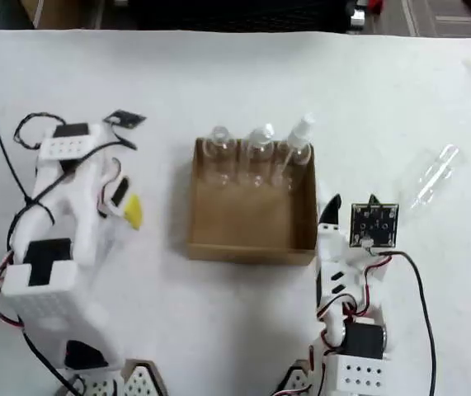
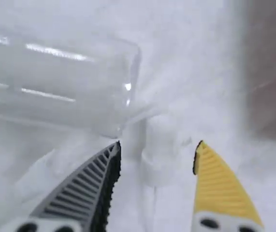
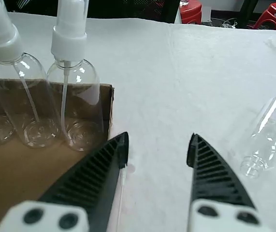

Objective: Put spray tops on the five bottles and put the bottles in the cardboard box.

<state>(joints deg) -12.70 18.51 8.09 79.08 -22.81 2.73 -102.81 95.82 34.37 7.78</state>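
**Bottle-packing layout seen from above and from both wrists**

Left: the left gripper (image 2: 158, 145), jaws wide, straddles a white spray top (image 2: 159, 162) beside a clear bottle (image 2: 55, 82) lying on its side. Centre: the cardboard box (image 1: 251, 243) holds three capped bottles (image 1: 257, 153) upright along its far wall. Right: the right gripper (image 3: 158, 140), jaws wide and empty, sits just beside the box. An uncapped bottle (image 3: 268, 137) lies on the table (image 1: 219, 330) further right.

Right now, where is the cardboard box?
In the high view the cardboard box sits between the left arm and the right arm, three bottles standing along its far wall; the right arm's fingers are just beside its right wall.
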